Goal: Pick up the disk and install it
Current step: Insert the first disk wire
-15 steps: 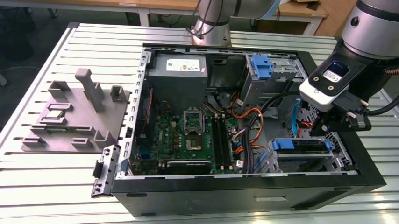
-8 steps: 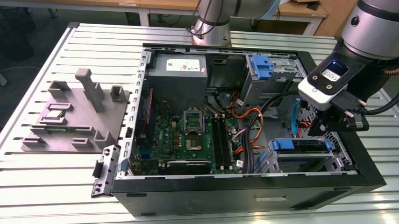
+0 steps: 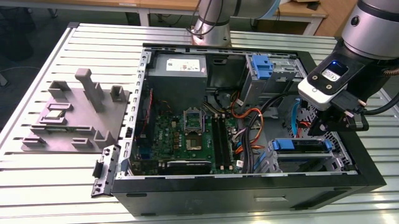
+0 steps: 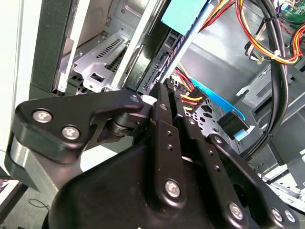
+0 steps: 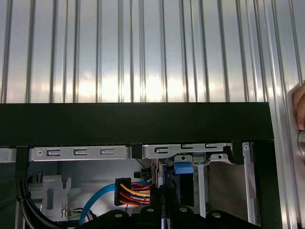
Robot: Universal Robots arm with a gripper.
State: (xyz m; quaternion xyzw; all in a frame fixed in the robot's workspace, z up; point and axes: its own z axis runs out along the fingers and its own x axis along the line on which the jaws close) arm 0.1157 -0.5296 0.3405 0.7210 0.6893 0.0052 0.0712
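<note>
The disk [image 3: 299,145], a flat drive in a blue carrier, lies in the drive cage [image 3: 298,164] at the near corner of the open computer case, on the exterior view's right. My gripper [image 3: 322,132] is at the disk's end nearest the case wall. In both wrist views the black fingers [image 4: 162,109] close on the thin edge of the disk [image 4: 187,46], whose blue carrier [image 4: 183,14] shows at the far end. The carrier's blue tab [image 5: 182,168] sits just beyond my gripper [image 5: 165,206].
Bundled orange, red and black cables [image 3: 251,122] run beside the cage. A narrow blue bracket [image 3: 262,65] and a grey power supply [image 3: 177,67] sit at the back, with the motherboard [image 3: 187,135] in the middle. A grey fixture [image 3: 68,116] stands on the slatted table. A hand [image 5: 299,110] rests near the case.
</note>
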